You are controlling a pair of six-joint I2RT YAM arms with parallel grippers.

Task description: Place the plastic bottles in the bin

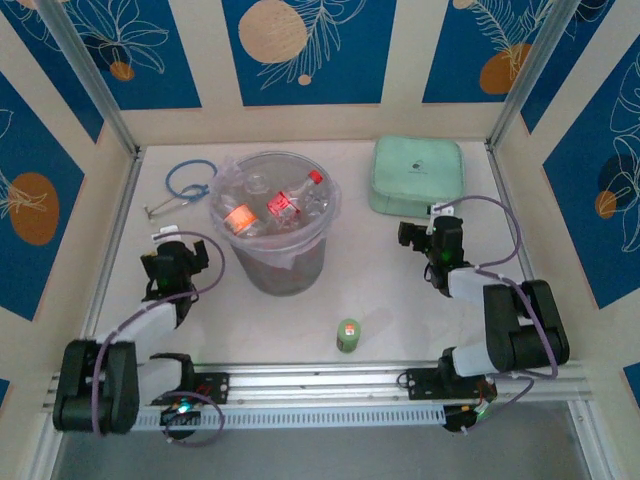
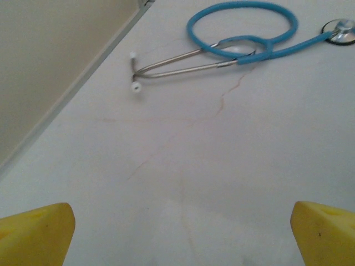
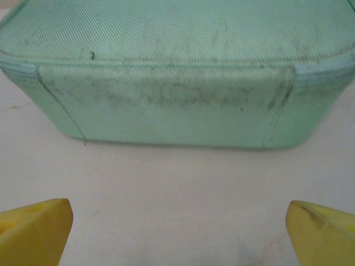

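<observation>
The grey translucent bin (image 1: pixel 266 262) stands at the table's centre-left with several clear bottles inside, among them a red-capped one (image 1: pixel 292 201) and an orange-labelled one (image 1: pixel 240 218). One small green-labelled bottle (image 1: pixel 348 335) stands upright on the table near the front rail. My left gripper (image 1: pixel 168 252) hovers left of the bin, open, its yellow fingertips (image 2: pixel 33 235) wide apart over bare table. My right gripper (image 1: pixel 425 238) sits right of the bin, open, yellow fingertips (image 3: pixel 36 230) spread with nothing between them.
A flat mint-green zip case (image 1: pixel 417 176) lies at the back right, close in front of the right gripper (image 3: pixel 177 246). A blue stethoscope (image 1: pixel 186 184) lies at the back left, ahead of the left gripper (image 2: pixel 180 244). Walls enclose the table on three sides.
</observation>
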